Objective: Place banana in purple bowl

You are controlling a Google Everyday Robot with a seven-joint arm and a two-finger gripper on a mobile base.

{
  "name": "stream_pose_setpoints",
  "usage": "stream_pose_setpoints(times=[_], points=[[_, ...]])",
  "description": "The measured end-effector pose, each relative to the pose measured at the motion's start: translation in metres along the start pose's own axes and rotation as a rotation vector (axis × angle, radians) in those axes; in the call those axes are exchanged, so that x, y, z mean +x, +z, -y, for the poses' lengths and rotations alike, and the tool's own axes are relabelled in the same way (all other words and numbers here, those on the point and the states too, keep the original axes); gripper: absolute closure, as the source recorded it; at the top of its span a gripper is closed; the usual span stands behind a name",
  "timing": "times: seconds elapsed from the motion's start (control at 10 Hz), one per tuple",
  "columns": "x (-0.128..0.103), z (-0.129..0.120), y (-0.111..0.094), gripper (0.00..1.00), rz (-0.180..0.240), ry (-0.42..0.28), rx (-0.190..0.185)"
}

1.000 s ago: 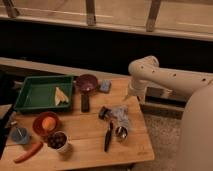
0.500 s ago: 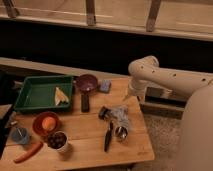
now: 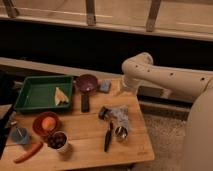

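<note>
The banana (image 3: 61, 96) lies in a green tray (image 3: 31, 94), well left of the pincer (image 3: 122, 88). The pincer is partly spread.

White arm (image 3: 170, 77) extended in from the right, elbow bent high, hand (image 3: 122, 89) pointing down below it
</note>
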Motion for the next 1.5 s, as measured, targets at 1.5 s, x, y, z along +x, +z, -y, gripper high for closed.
stream_pose_setpoints(times=[1.5], points=[[0.017,-0.212,-0.026,0.3,0.123,-0.6,-0.138]])
